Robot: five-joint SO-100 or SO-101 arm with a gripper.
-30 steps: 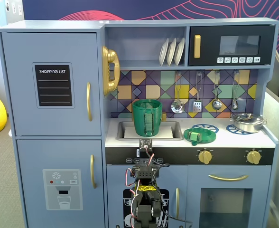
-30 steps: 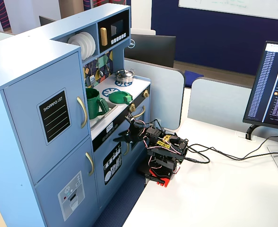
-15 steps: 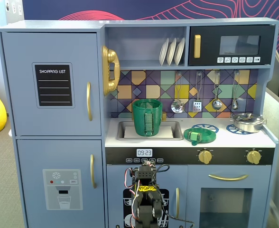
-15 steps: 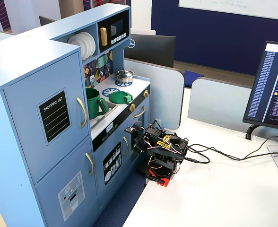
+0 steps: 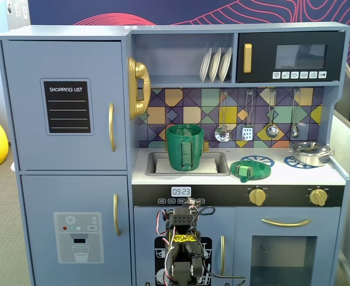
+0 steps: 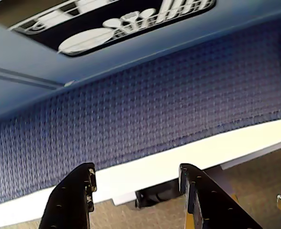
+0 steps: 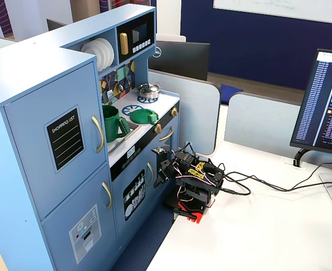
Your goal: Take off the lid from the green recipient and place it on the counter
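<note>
White counter (image 5: 211, 173) carries one lid (image 5: 250, 168); one green recipient (image 5: 184, 147) stands in the sink; fingers (image 6: 78, 198) spread wide, empty.

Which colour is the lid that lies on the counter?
Bright green; the lid shows best in a fixed view, resting on the white counter.

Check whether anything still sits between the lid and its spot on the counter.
Nothing does: the lid already lies flat on the counter, on a burner ring right of the sink in a fixed view. The green pot stands open in the sink. The gripper is open, empty, folded low by the cabinet front.
</note>
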